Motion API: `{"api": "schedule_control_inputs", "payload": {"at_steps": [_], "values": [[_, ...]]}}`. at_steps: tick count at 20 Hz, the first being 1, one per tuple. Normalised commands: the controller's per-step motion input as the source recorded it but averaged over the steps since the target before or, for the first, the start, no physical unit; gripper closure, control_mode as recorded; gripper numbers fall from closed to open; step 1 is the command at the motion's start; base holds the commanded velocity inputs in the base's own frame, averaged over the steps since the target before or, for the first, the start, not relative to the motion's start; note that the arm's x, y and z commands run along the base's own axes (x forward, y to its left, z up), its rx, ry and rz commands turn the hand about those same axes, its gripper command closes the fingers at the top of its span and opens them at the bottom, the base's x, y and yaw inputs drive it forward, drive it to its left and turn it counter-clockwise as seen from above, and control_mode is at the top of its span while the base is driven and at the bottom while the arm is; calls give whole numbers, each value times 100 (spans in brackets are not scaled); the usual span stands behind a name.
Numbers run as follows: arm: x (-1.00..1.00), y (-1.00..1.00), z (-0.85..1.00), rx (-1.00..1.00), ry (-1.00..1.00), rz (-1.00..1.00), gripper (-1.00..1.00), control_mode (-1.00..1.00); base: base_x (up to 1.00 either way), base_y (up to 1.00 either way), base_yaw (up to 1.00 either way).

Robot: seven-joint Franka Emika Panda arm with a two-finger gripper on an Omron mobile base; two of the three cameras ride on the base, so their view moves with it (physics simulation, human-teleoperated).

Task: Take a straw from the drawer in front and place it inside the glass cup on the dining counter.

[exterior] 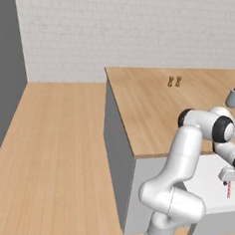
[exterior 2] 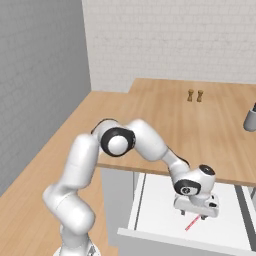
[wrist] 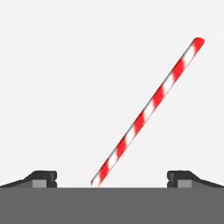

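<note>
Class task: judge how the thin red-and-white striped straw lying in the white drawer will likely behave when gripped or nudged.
The thin red-and-white striped straw looks straight, so probably stiff yet crushable. Being round and lying flat on the smooth white drawer floor, it may roll when nudged. It seems very light.

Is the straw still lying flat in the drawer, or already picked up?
Lying flat. The straw rests on the drawer floor; the open end effector straddles it without touching.
</note>
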Motion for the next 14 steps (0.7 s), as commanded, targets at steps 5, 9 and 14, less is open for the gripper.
{"api": "schedule_control_inputs", "payload": {"at_steps": [5,9,14], "values": [[44,-10,-39,0,-8,-12,-100,-100,0,0,0],[10,-29,-48,0,0,-12,-100,-100,0,0,0],[0,-8,-41,0,0,-12,-100,-100,0,0,0]]}}
